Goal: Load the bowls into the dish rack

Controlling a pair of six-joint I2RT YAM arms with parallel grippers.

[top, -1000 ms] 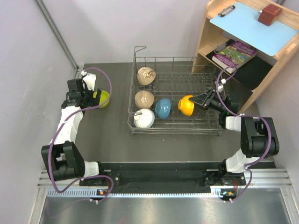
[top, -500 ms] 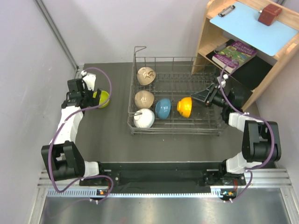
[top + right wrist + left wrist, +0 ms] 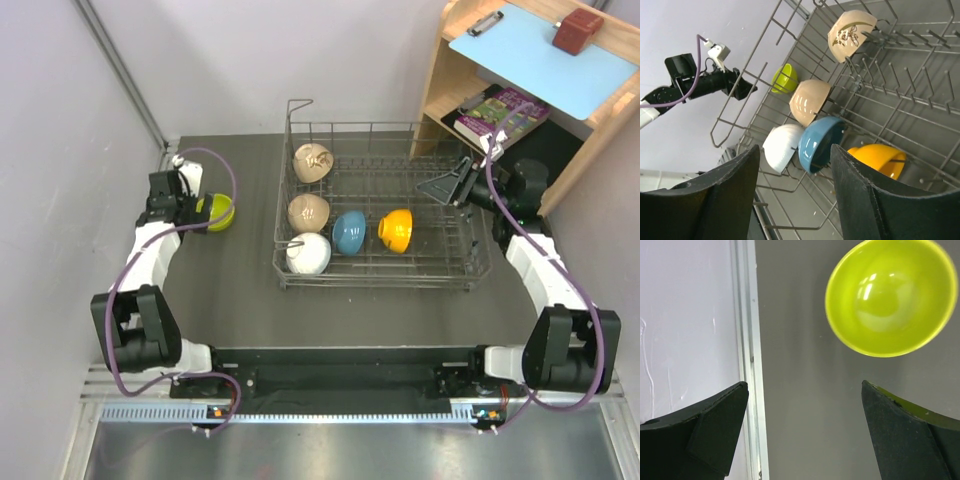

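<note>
The dish rack held 5 bowls: a patterned beige bowl at back left, a plain beige bowl and a white bowl in front of it, and a blue bowl and an orange bowl to their right. The yellow-green bowl sat on the table beside the left gripper. The right gripper hovered above the rack's right end.

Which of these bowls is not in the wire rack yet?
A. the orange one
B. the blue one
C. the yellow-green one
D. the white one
C: the yellow-green bowl sits on the table left of the dish rack, while the orange bowl, blue bowl and white bowl stand inside it.
</note>
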